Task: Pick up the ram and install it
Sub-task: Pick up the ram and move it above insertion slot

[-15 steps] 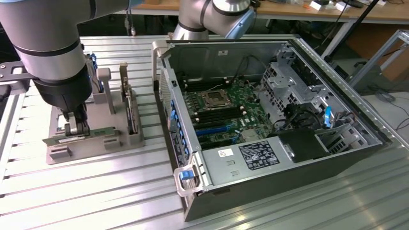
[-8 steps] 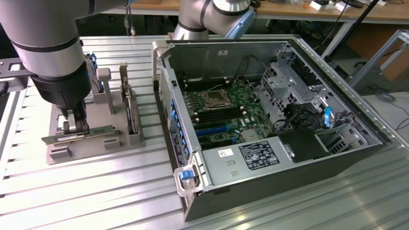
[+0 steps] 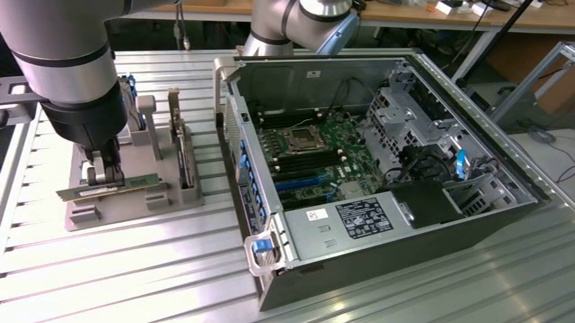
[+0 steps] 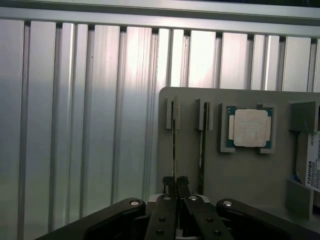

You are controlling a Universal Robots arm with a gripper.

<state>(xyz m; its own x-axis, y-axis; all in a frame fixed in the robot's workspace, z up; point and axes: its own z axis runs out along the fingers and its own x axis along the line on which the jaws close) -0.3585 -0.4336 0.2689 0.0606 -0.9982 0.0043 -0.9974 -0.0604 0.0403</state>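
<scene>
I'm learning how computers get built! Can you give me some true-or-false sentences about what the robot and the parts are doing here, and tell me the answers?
1. The hand is closed on the ram. True.
2. The computer case has its cover on. False: it lies open, and you can see the motherboard inside.
3. The square silver processor chip sits in the grey holder. True.
4. The ram is already plugged into the motherboard. False: it is over at the grey holder, in the hand, apart from the case.
</scene>
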